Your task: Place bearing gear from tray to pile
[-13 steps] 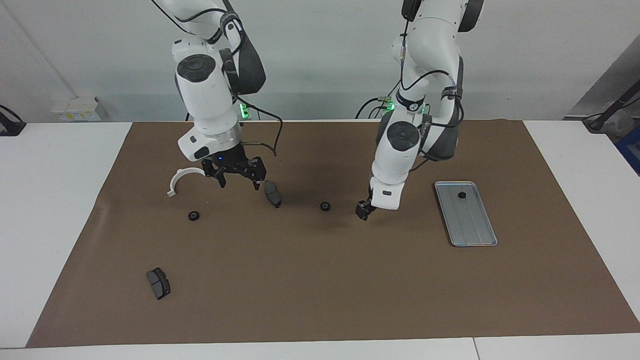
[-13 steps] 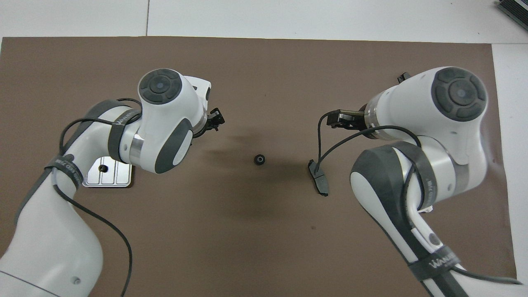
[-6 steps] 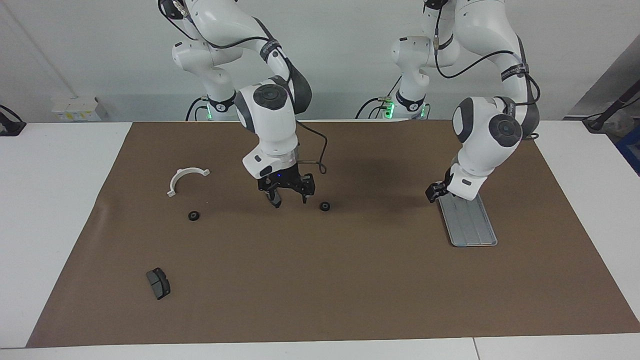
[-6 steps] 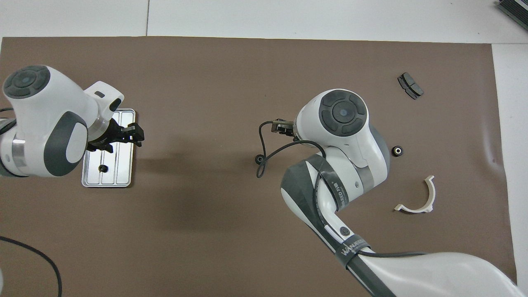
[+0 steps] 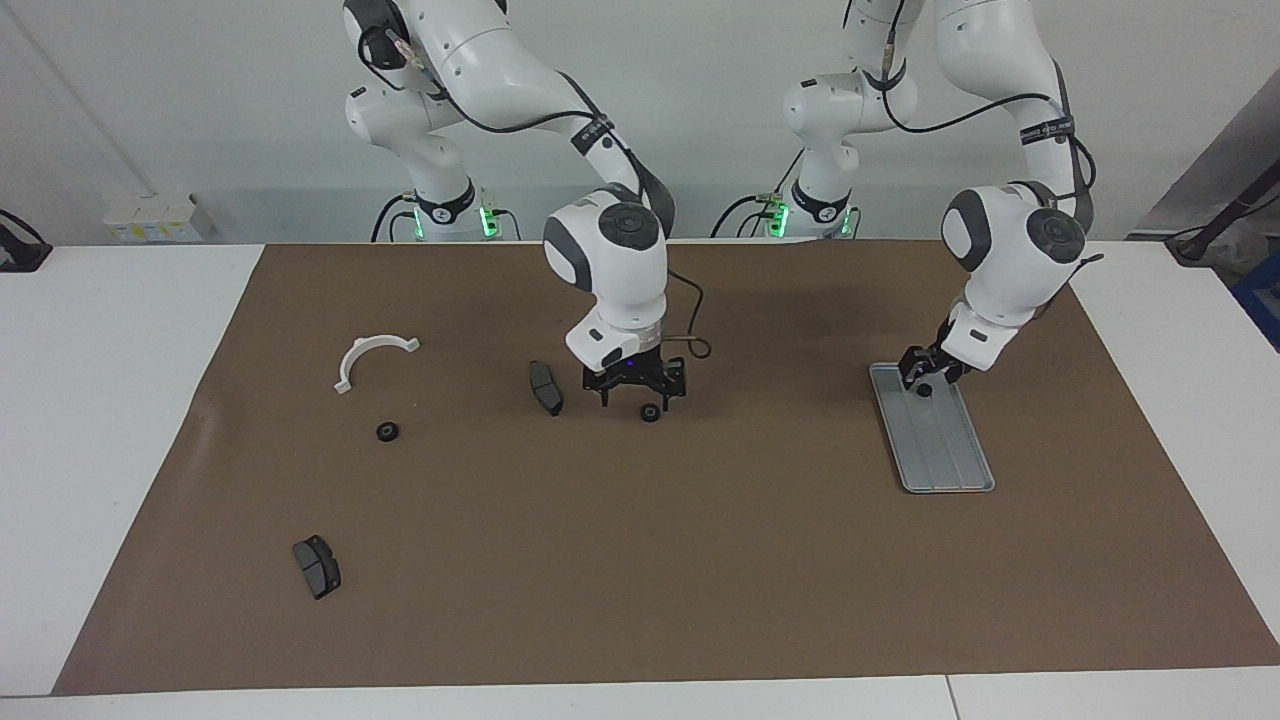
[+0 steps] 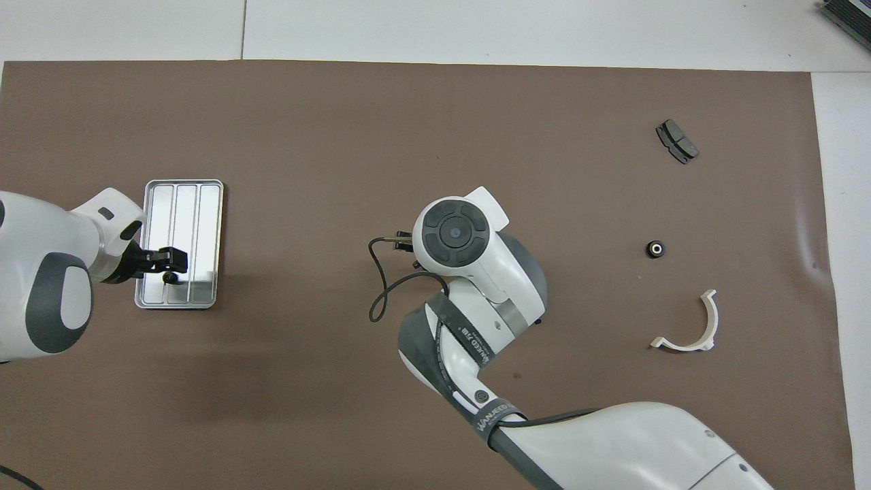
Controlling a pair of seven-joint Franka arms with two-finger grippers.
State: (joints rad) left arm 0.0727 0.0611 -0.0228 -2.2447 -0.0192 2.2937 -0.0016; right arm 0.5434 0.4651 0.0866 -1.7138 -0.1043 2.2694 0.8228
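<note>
In the facing view's left half lie the pile's parts: a white bracket (image 5: 372, 357), a black ring (image 5: 387, 431) and two brake pads (image 5: 316, 566) (image 5: 545, 387). At centre, the right pincer (image 5: 643, 392) is above another ring (image 5: 650, 412), fingers spread. At right, the left pincer (image 5: 922, 374) is over the bearing gear (image 6: 168, 277) in the tray (image 5: 945, 451); its grip cannot be told.

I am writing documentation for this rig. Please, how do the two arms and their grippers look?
Both arms have glossy white shells with dark grey joint sections and round dark caps. Black cables run along them, held by lettered grey bands. Left gripper and right gripper are black. Green lights glow at the bases.
</note>
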